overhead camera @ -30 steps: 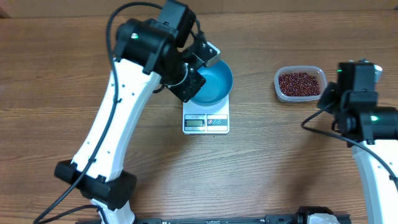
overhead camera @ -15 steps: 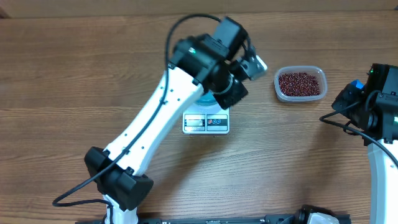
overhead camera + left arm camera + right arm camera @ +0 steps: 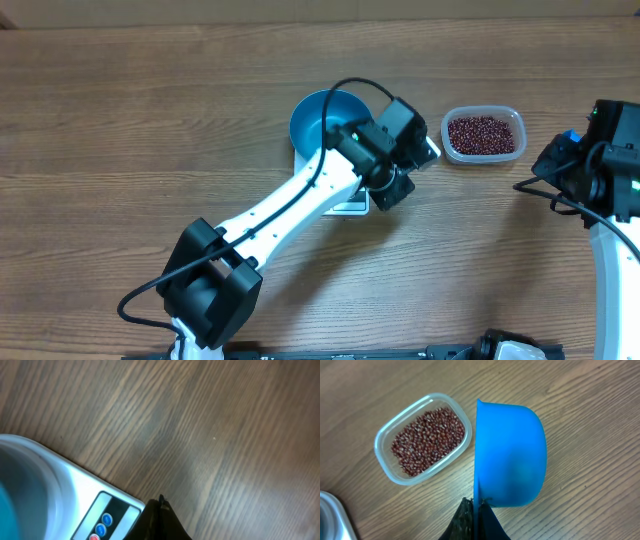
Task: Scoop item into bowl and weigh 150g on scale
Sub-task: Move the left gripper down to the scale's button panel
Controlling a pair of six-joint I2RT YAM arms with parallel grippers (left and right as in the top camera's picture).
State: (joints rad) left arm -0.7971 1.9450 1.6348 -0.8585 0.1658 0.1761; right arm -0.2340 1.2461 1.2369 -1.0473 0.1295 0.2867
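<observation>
The bowl [image 3: 322, 120] is sitting on the scale [image 3: 70, 485] near the middle of the desk's far edge, its visible part showing no beans [image 3: 422, 440]. These are lying in the clear tub [image 3: 381, 457] toward the far right. The right pincer [image 3: 476, 510] is clamping the blue scoop [image 3: 512, 455] just beside the tub. The left pincer [image 3: 161, 510] is hovering closed on nothing. Scooping and weighing are, by the look of it, yet to begin.

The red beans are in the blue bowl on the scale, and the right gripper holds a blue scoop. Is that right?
Not quite. The beans are in the clear tub, apart from the scale, not in the bowl, whose visible part is bare. The overhead view shows it. The right gripper does hold a blue scoop.
</observation>
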